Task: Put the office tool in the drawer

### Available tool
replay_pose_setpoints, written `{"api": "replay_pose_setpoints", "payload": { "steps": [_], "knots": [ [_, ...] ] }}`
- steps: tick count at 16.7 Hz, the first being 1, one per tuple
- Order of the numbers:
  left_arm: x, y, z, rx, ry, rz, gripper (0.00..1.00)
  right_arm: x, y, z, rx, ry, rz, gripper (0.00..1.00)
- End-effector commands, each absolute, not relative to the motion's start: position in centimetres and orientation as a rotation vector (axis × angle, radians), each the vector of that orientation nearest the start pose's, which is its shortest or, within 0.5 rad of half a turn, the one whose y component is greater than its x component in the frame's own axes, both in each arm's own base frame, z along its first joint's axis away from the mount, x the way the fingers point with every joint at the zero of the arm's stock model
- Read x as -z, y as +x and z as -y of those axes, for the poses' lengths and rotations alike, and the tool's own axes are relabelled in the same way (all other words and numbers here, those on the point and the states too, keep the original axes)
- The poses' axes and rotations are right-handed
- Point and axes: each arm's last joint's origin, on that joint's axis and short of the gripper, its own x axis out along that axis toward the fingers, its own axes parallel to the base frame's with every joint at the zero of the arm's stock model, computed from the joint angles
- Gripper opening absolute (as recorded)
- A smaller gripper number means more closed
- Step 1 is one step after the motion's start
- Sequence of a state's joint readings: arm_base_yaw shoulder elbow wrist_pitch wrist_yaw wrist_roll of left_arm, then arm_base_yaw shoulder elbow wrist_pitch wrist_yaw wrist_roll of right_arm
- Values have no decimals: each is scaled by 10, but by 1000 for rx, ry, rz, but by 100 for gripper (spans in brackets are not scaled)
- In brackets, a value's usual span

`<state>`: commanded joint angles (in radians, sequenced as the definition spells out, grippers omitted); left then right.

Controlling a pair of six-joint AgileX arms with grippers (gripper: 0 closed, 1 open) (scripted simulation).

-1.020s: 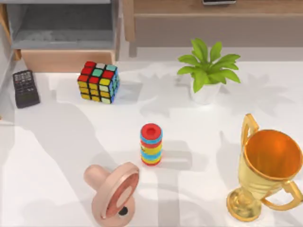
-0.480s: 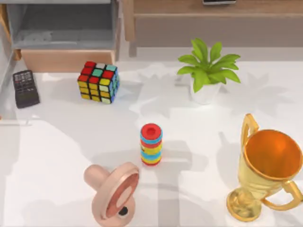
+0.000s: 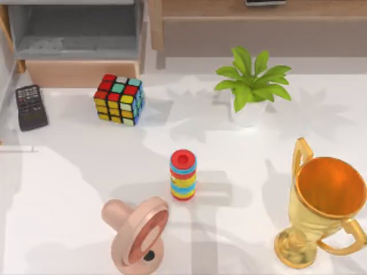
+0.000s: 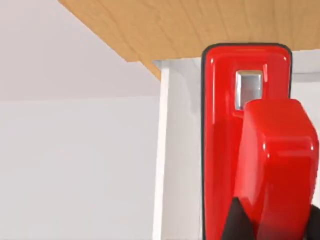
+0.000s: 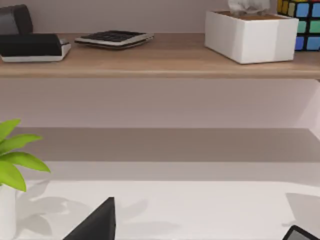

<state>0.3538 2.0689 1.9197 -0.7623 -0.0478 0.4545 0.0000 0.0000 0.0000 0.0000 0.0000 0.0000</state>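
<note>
Stapler [image 4: 240,145] off desk, gripped in my left fingers [image 4: 235,220], dark tips pinching its near end. Pickup done, I judge. Drawer [image 3: 80,71] open, behind cube [image 3: 119,98], grey inside bare. Left: carry over drawer, release. Right fingers [image 5: 95,222]: dark tip near plant [image 5: 15,160]; open or closed, cannot tell.

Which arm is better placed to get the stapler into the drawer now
Left. In its wrist view the left hand holds the red stapler. The open drawer is at the table's left; the right hand carries nothing.
</note>
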Motion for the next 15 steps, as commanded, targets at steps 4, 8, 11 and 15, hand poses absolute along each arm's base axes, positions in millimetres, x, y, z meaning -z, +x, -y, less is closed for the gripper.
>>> {"api": "replay_pose_setpoints", "payload": {
  "steps": [4,8,11,15],
  "knots": [
    [-186,445,-161,-67,172,-1223,0,-160,106,1,0,0,0,100],
    [-149,441,-157,-24,118,-1351,0,-160,106,1,0,0,0,100],
    [-149,441,-157,-24,118,-1351,0,-160,106,1,0,0,0,100],
    [-149,441,-157,-24,118,-1351,30,-160,106,1,0,0,0,100]
  ]
}}
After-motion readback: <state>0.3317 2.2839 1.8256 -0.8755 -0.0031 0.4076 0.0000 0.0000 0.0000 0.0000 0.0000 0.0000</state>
